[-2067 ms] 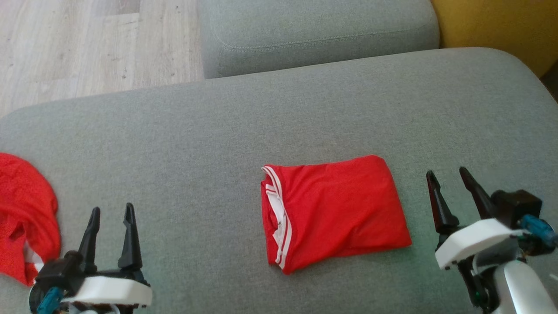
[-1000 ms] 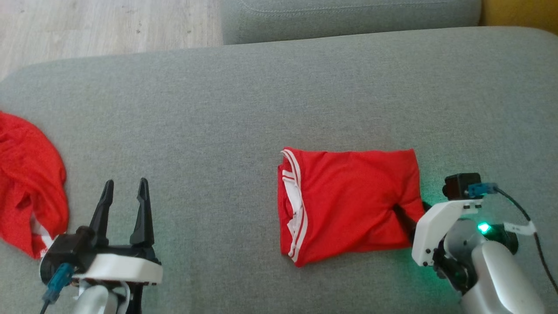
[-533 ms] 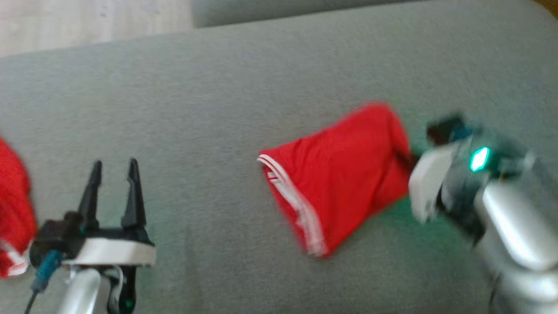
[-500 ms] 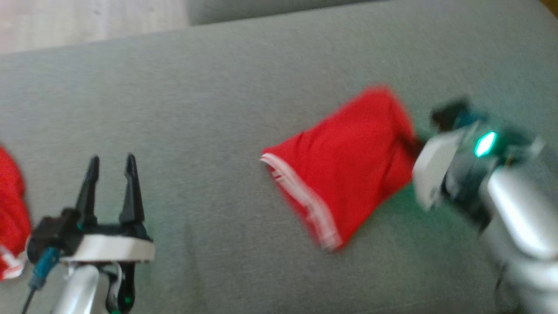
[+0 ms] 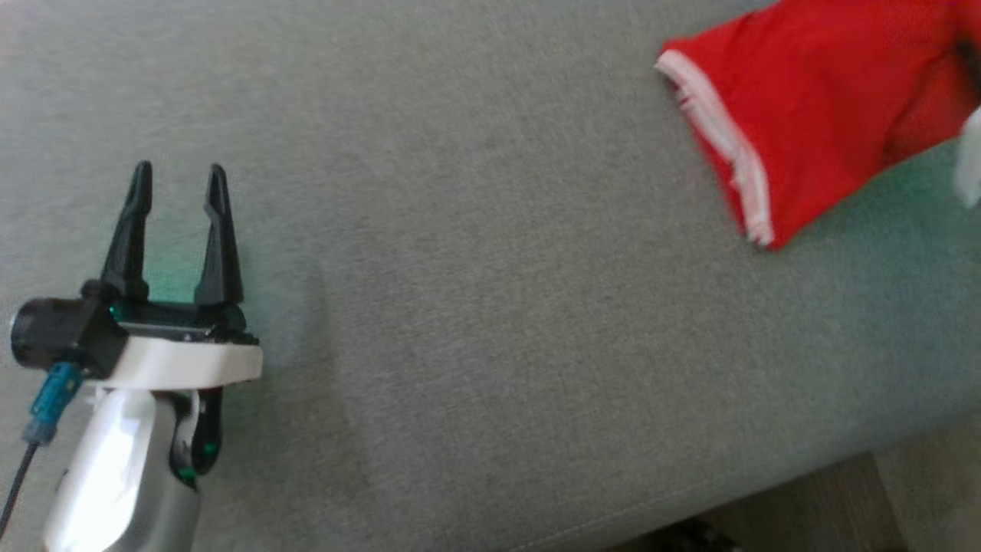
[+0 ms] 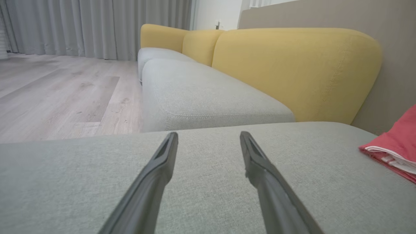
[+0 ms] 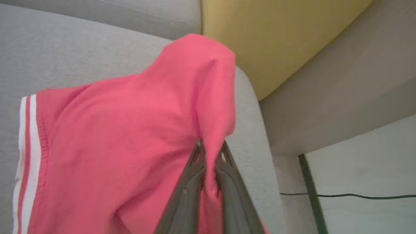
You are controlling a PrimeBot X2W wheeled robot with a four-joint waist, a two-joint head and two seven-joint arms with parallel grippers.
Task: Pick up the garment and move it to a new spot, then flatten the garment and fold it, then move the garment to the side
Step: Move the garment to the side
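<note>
The folded red garment (image 5: 805,115) with white stripes along one edge sits at the top right of the head view, partly lifted off the grey cushion (image 5: 475,291). In the right wrist view my right gripper (image 7: 211,146) is shut on a fold of the garment (image 7: 130,136), and the cloth drapes over its fingers (image 7: 188,191). My left gripper (image 5: 176,176) stands open over bare cushion at the lower left, far from the garment. The left wrist view has the garment (image 6: 396,143) at its right edge, beyond the open left gripper (image 6: 208,136).
The cushion's near edge (image 5: 690,506) runs along the bottom right of the head view, with floor beyond it. Yellow backrests (image 6: 292,68) and a second grey seat (image 6: 201,94) lie ahead of the left gripper. A black cable (image 7: 347,195) crosses the floor beside the sofa.
The head camera has swung right and down. My right gripper closed on the garment's right edge and has dragged it up and to the right, tilting it. The left gripper has stayed open.
</note>
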